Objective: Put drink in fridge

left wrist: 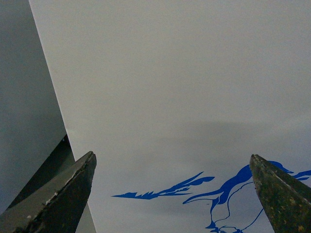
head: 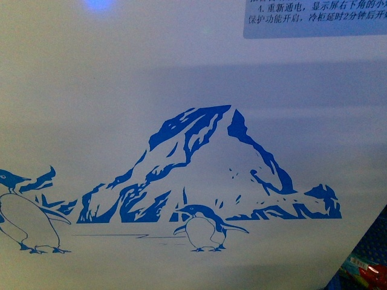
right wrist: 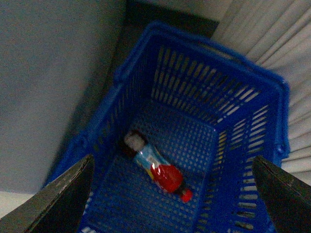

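Two blue penguins are printed on the white front wall of the fridge [head: 109,84]. A smaller penguin [head: 205,229] is seen at six o'clock of the front view and a larger penguin [head: 27,214] at eight o'clock, with a blue mountain [head: 211,157] drawn above and between them. A pale blue label [head: 314,18] with Chinese print is placed at one o'clock. At five o'clock a corner of the blue basket [head: 370,248] is seen just beside the fridge.

The left end effector [left wrist: 172,156] is spread wide with nothing held. It is pointed at the fridge wall, where part of the blue drawing is seen between its fingers. The right end effector [right wrist: 172,159] is likewise spread wide and empty, and is held above the basket. The drink [right wrist: 155,167], a bottle with red contents and a light blue wrapper, is laid on its side on the basket floor, outside the fridge.
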Controlling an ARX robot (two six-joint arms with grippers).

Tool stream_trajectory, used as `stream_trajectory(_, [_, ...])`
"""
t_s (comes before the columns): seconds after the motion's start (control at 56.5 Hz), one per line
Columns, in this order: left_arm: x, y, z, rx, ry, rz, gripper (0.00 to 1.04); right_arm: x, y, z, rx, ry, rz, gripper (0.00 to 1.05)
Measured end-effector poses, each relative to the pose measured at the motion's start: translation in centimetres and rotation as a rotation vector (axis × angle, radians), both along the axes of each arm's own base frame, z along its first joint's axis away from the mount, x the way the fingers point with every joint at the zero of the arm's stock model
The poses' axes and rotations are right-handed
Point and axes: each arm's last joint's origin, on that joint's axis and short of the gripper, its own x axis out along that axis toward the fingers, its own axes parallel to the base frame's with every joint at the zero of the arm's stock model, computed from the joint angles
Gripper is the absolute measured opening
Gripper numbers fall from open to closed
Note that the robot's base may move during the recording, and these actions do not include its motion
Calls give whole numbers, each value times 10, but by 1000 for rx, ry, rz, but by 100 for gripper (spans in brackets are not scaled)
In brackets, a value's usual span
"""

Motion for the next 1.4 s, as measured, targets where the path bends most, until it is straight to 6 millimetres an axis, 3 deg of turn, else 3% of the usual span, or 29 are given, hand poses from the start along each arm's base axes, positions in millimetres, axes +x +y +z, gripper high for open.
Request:
stream_trajectory(0.407, [0,0,0,0,0,0,97,84,-34,-103,-277,398,229,97])
stream_trajectory(0.726, [0,0,0,0,0,0,97,147,-43,-167,-298,447,275,97])
stream_trajectory(0.957, [0,0,0,0,0,0,97,161,-42,-208,-275,494,278,97])
stream_trajectory(1.134, [0,0,0,0,0,0,97,162,-42,-251,-252,557,291,97])
stream_trajectory(1.399, [0,0,0,0,0,0,97,164,-42,-279,-231,580,305,97])
